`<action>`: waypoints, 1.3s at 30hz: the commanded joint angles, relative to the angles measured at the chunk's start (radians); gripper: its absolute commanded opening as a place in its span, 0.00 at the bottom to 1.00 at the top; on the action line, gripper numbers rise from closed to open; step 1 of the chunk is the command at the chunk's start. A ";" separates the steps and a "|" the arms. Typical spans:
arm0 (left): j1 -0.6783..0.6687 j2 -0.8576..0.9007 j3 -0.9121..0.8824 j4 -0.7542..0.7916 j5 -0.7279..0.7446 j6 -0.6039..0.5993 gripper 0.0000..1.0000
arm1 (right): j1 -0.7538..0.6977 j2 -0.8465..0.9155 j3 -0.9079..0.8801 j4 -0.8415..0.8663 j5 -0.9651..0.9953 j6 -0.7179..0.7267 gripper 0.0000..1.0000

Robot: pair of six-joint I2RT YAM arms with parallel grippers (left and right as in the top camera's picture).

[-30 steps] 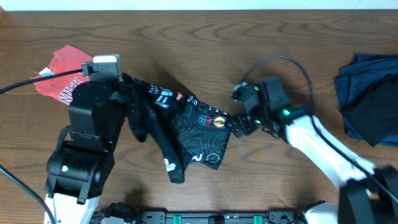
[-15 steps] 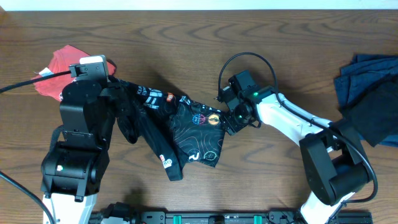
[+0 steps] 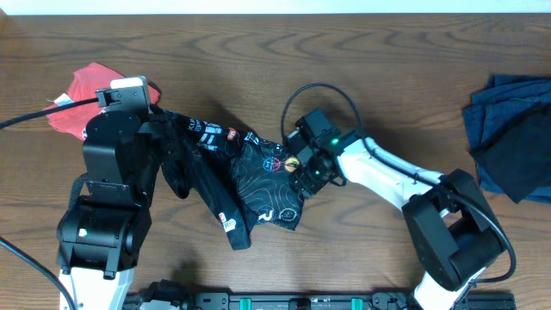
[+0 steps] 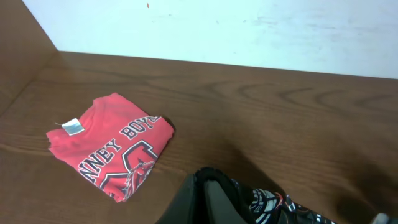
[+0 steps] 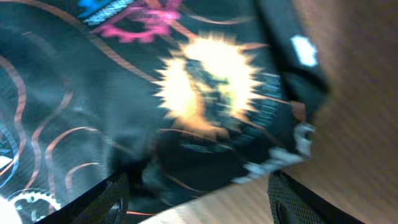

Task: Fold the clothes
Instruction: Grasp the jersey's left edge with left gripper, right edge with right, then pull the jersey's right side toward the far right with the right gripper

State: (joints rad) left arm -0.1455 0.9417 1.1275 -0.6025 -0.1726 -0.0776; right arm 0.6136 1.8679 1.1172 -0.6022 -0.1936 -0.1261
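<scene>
Black jersey (image 3: 258, 185) lies crumpled mid-way across the table (image 3: 387, 69), between the arms; its left end is pinched in the left gripper (image 4: 208, 196), jaws pressed together; right gripper (image 3: 301, 172) sits over its right edge at the yellow logo (image 5: 208, 84), fingers (image 5: 112, 199) spread; red tee (image 4: 112, 146) folded far left; navy pieces (image 3: 512, 133) far right.

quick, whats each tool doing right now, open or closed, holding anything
left tool: closed, gripping the black jersey
right tool: open, jaws either side of the jersey's edge, not gripping it
</scene>
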 commanded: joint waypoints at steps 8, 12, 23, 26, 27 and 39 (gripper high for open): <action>0.006 -0.002 0.001 0.005 -0.024 0.006 0.06 | 0.041 0.005 0.019 -0.005 0.007 -0.070 0.13; 0.006 -0.002 0.001 0.005 -0.024 0.006 0.06 | 0.040 0.005 0.019 -0.003 0.008 -0.069 0.01; 0.006 -0.002 0.001 0.040 -0.024 0.006 0.06 | -0.212 -0.135 0.303 -0.138 0.411 0.203 0.01; 0.006 -0.002 0.001 0.061 -0.023 0.006 0.06 | -0.359 -0.200 0.456 -0.181 0.389 0.233 0.01; 0.006 -0.002 0.001 0.063 -0.023 0.006 0.06 | -0.409 -0.221 0.499 -0.196 0.360 0.234 0.01; 0.005 0.044 0.000 0.067 0.064 0.005 0.06 | -0.575 -0.262 0.516 -0.472 0.328 0.215 0.01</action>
State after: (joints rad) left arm -0.1455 0.9817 1.1271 -0.5488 -0.1276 -0.0776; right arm 0.0368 1.5806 1.6547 -1.0622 0.0841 0.0944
